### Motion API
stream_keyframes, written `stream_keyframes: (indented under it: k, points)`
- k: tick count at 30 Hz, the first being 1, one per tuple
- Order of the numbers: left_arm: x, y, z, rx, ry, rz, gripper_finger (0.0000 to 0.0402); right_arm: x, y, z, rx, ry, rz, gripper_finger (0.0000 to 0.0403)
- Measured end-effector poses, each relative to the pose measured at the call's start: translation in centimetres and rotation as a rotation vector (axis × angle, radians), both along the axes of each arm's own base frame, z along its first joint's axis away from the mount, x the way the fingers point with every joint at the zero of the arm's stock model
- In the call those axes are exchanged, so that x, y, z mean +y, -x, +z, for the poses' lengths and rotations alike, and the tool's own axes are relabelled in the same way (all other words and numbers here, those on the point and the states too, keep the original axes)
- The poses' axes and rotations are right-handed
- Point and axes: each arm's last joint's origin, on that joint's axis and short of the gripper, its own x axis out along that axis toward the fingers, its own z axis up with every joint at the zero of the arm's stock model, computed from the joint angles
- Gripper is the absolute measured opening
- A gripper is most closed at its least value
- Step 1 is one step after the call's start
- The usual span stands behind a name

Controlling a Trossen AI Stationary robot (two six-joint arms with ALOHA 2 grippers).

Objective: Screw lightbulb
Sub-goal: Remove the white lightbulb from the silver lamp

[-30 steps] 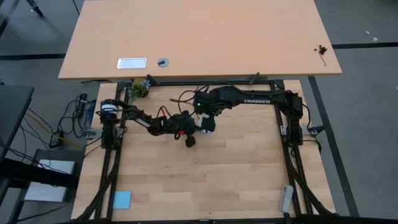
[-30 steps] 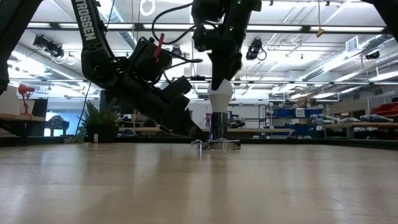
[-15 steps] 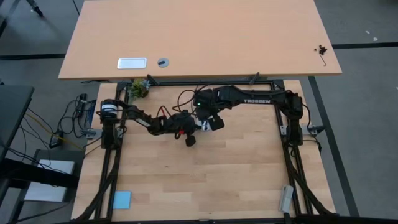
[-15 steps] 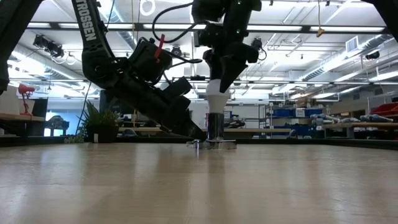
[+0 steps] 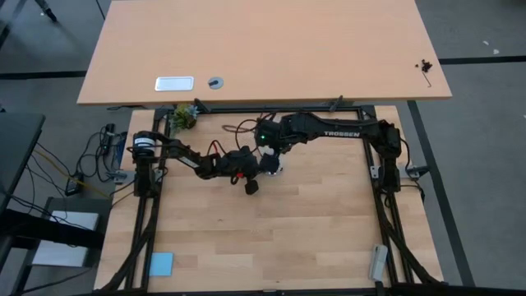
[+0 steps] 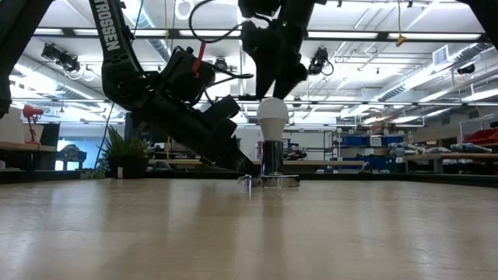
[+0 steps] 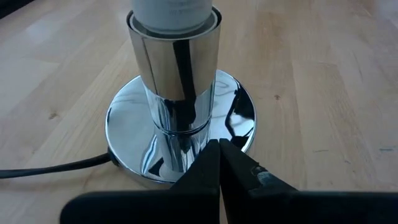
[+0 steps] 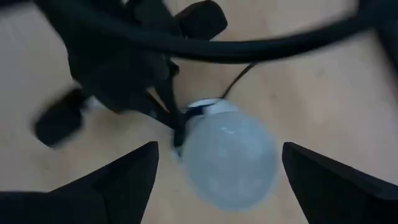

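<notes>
Lightbulb seated upright in a chrome socket, right gripper spread above it.

The lightbulb (image 6: 272, 113) stands in the chrome socket (image 7: 175, 81) near the middle of the tabletop (image 5: 271, 230). The right gripper (image 8: 217, 168) hovers over it, fingers (image 8: 127, 174) apart on either side and not touching. The left gripper (image 7: 219, 163) sits low at the socket's round base, fingers closed tip to tip, gripping nothing that shows. "TROSSEN" reads on both arms; a black cord (image 7: 50, 168) leaves the base.
</notes>
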Motion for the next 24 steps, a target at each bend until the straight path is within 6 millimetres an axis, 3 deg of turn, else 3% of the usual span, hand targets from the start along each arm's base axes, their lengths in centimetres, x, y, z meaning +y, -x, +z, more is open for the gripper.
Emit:
stream_keyframes:
  k: [5, 12, 19, 24]
  points:
    - [0.0, 0.0, 0.0, 0.0, -0.001, 0.001, 0.0003, -0.5, 0.2, -1.6, 0.0, -0.078, -0.158, 0.0346]
    - [0.0, 0.0, 0.0, 0.001, -0.001, 0.002, 0.0003, -1.4, 0.5, -3.0, 0.023, -0.059, -0.148, 0.033]
    - [0.0, 0.0, 0.0, 0.001, -0.002, 0.004, 0.0003, -1.9, 0.5, -2.9, 0.07, 0.042, 0.214, 0.0266]
    - [0.0, 0.0, 0.0, 0.001, -0.002, 0.004, 0.0003, -2.1, 0.5, -2.9, 0.106, 0.127, 0.595, 0.0267]
